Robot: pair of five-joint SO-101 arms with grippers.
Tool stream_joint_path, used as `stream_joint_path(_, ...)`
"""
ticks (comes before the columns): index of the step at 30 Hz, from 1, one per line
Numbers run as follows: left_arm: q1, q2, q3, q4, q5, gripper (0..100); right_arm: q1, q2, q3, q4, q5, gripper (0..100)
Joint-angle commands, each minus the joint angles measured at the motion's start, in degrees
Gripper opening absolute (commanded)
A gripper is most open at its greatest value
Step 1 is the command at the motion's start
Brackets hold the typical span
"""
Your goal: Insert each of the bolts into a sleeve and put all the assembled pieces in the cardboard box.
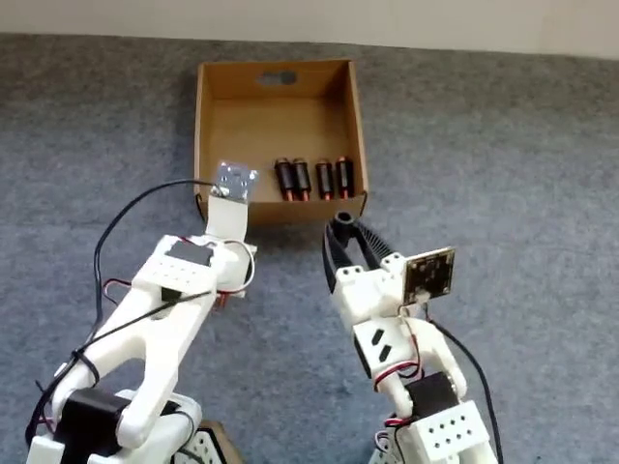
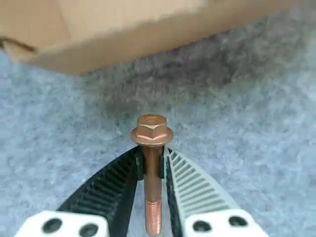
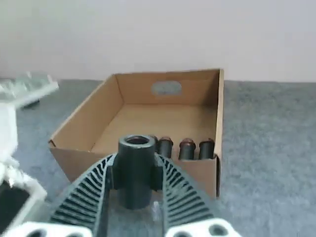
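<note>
1. Four assembled pieces [image 1: 302, 179] lie side by side in the cardboard box [image 1: 205, 126], along its near wall, on a grey-covered counter [image 1: 513, 145].
2. One copper-coloured bolt [image 2: 152, 132] is pinched by its shank in the left gripper [image 2: 153, 155], just outside the box's near corner. The jaws are drawn almost together around it. The flanged hex head sits beyond the tips and the threaded end points back toward the wrist.
3. One black sleeve [image 3: 134, 173] stands upright in the right gripper [image 3: 136, 160], just in front of the box. The jaws are parted only as wide as its body, and the open bore faces up.
4. Both parts look small, stiff and light, unlikely to bend or break. The smooth, round sleeve seems the likelier to slip or twist, so a mid-body hold that leaves the bore free suits it. The bolt is best held on the plain shank.
5. The count: four finished pieces, one bolt, one sleeve, one box.
</note>
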Motion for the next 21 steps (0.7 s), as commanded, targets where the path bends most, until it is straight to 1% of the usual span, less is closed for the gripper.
stream_joint_path(1, -0.84, -6.64, -4.70, 3.25, 0.44, 1, -0.57, -2.59, 0.75, -2.07, 0.88, 0.5)
stream_joint_path(7, -0.66, -21.32, -5.41, 3.25, 0.44, 1, -0.57, -6.99, 3.74, -2.33, 0.79, 0.5)
stream_joint_path(14, 0.04, -41.63, -6.81, -1.76, 0.97, 1, -0.57, -12.35, 6.64, -2.07, 0.79, 0.5)
stream_joint_path(19, 5.67, -53.05, -6.73, -3.69, 8.88, 1, -0.57, -13.58, 6.99, -1.98, 0.88, 0.5)
stream_joint_path(21, 8.13, -55.25, -6.46, -5.54, 10.55, 1, -0.57, -13.41, 6.99, -1.98, 0.88, 0.5)
